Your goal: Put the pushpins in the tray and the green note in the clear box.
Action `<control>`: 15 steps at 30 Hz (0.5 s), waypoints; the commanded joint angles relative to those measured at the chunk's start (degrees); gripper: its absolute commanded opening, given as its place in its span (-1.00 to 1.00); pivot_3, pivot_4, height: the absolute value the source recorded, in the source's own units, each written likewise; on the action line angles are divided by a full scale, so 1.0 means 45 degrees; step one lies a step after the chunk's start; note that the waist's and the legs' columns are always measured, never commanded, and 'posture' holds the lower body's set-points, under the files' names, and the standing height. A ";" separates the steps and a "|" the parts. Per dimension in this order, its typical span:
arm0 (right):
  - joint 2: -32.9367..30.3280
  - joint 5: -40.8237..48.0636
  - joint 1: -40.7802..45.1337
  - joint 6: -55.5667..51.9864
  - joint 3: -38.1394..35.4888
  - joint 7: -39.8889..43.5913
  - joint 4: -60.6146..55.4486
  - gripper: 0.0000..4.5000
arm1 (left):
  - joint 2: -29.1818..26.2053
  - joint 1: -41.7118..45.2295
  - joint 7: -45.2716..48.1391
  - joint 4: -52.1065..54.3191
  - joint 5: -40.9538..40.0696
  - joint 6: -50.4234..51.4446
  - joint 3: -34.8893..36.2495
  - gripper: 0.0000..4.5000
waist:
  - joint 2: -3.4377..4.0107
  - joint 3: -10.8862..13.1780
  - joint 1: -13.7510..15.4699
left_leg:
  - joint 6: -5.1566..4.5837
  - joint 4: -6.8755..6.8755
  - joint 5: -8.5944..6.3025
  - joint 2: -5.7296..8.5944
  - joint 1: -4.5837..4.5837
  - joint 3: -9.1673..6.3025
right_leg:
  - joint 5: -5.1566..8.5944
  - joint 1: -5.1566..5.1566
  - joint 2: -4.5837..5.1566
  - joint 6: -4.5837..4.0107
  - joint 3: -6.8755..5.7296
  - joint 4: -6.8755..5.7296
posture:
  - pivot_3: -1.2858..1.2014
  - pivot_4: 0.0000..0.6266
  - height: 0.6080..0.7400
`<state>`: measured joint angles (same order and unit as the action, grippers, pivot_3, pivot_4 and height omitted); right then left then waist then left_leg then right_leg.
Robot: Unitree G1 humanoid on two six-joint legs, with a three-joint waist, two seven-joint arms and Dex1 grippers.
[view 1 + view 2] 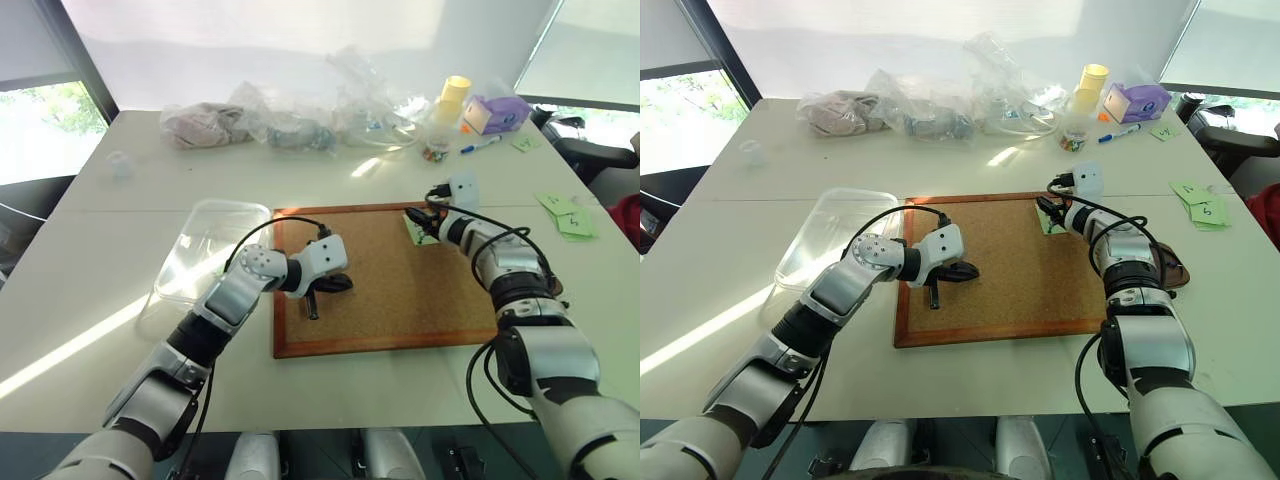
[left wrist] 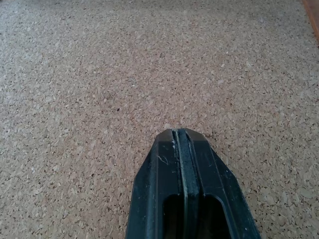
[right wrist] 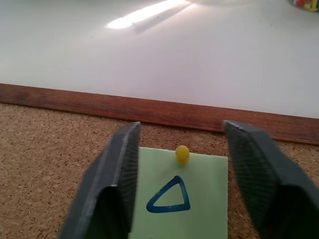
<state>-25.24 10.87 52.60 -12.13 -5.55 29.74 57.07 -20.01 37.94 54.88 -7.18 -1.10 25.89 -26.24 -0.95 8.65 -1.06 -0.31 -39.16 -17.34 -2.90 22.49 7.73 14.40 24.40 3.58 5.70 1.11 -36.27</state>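
nearest the robot, on the large wood-framed cork board point(image 1: 400, 290), the left gripper point(image 2: 182, 137) hovers low over bare cork with its two black fingers pressed flat together and nothing between them. just off the board's left edge lies the transparent shallow plastic clear box point(image 1: 205, 245), with nothing seen in it.

further out, at the board's far right corner, the right gripper point(image 3: 182, 132) has its jaws apart and straddles the small light-green square paper note point(image 3: 192, 194), which bears a blue drawn triangle and is fixed to the cork by a tiny yellow-headed pushpin point(image 3: 182, 154) near its far edge. the pin head sits between the fingertips but touches neither; nothing is held. the dark brown tray point(image 1: 1175, 272) seems to peep out behind the right forearm, off the board's right edge, mostly hidden.

risks, as i judge them: the pin head is very small and round, so fingers closing a little high or off-centre could slip over it or pinch the paper instead, creasing or tearing the note. a slanted pull might bend the pin or drag the note with it. once the pin is out, the loose paper could slide or lift. carrying the pin to a tray tucked behind the arm invites a dropped pin.

beyond the board, other green slips point(image 1: 565, 215) lie to the right, easy to mistake for the task's note, and clear plastic bags point(image 1: 300, 125) crowd the table's far edge.
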 commanded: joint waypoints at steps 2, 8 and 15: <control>0.0087 -0.0077 0.0318 0.0120 -0.0208 0.0175 0.0139 -0.97 | -0.0071 -0.0217 -0.0044 0.0019 0.0272 0.0188 -0.0153 -1.00 | 0.0000 0.0000 -0.0004 | 0.0001 0.0000 0.0001 0.0000 -0.0001 -0.0001 | 0.0000 0.0000 0.0000 0.0000 0.0000 -0.0001 | 0.03 -0.52 0.96; 0.0082 -0.0030 0.0076 -0.0004 -0.0419 0.0180 -0.0234 -0.97 | -0.0048 -0.0165 -0.0045 -0.0112 0.0332 0.0131 -0.0148 -1.00 | 0.0001 -0.0001 -0.0007 | 0.0002 0.0000 0.0001 -0.0001 -0.0002 -0.0002 | 0.0000 0.0000 0.0001 0.0000 0.0001 -0.0005 | 0.03 -0.52 0.96; 0.0071 -0.0110 -0.0379 0.0886 -0.0684 -0.0220 -0.0969 -0.97 | 0.0038 -0.0119 -0.0022 -0.0280 0.0358 0.0191 -0.0220 -1.00 | 0.0001 -0.0001 0.0022 | 0.0003 0.0000 0.0002 -0.0001 -0.0002 -0.0002 | -0.0001 0.0000 0.0002 0.0001 0.0000 -0.0006 | 0.03 -0.52 0.96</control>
<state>-24.65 10.28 50.80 -10.47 -7.24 29.48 55.20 -19.77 37.95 54.74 -7.26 -0.66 25.82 -26.24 -0.95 8.64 -0.96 -0.29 -39.17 -17.34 -2.90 22.48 7.72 14.40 24.41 3.59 5.70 1.11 -36.30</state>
